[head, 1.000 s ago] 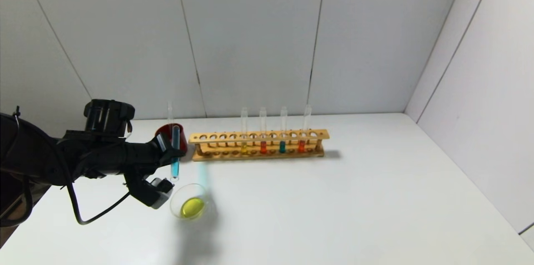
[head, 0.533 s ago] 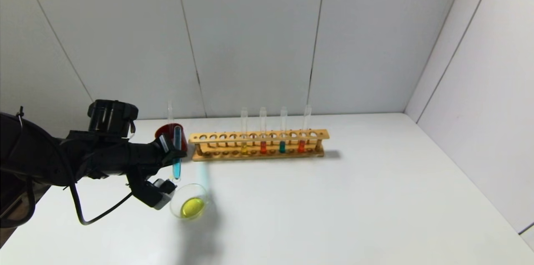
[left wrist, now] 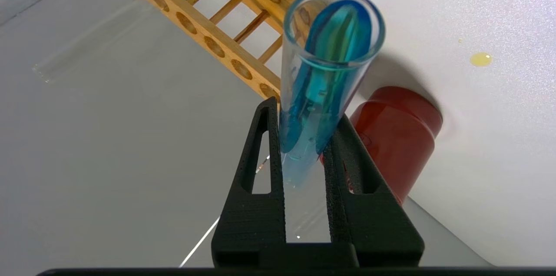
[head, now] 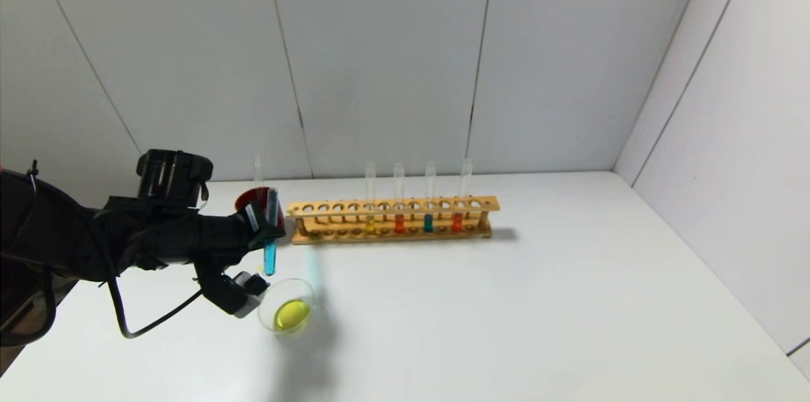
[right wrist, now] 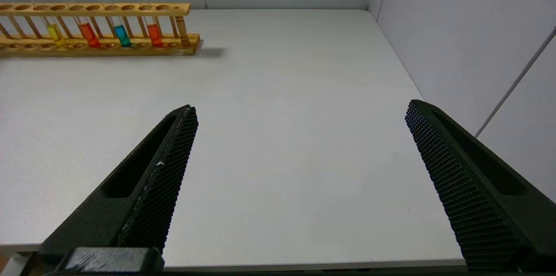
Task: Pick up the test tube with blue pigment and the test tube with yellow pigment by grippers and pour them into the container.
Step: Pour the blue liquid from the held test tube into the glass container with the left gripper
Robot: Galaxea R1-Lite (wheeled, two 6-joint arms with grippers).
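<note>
My left gripper [head: 262, 230] is shut on the test tube with blue pigment [head: 271, 242] and holds it tipped, mouth low, just behind and above the container [head: 297, 283]. The container is a clear glass dish holding lemon-yellow liquid [head: 292, 314]. In the left wrist view the black fingers [left wrist: 260, 145] clamp the blue tube [left wrist: 325, 71] on both sides. A tube with yellow liquid shows in the rack. An empty clear tube [head: 257, 169] stands in the red cup [head: 252, 199]. My right gripper [right wrist: 300, 106] is open and empty over the table's near right part; it is out of the head view.
A wooden rack [head: 392, 207] stands behind, holding an amber-yellow tube [head: 370, 225], two orange-red tubes [head: 399, 223] and a teal tube [head: 428, 223]. A small yellow drop [left wrist: 481, 59] lies on the table near the red cup [left wrist: 395, 137]. Walls enclose the back and right.
My left gripper has shifted slightly right and towards the dish with the blue tube, and the tube leans a little more. The dish and rack have not moved.
</note>
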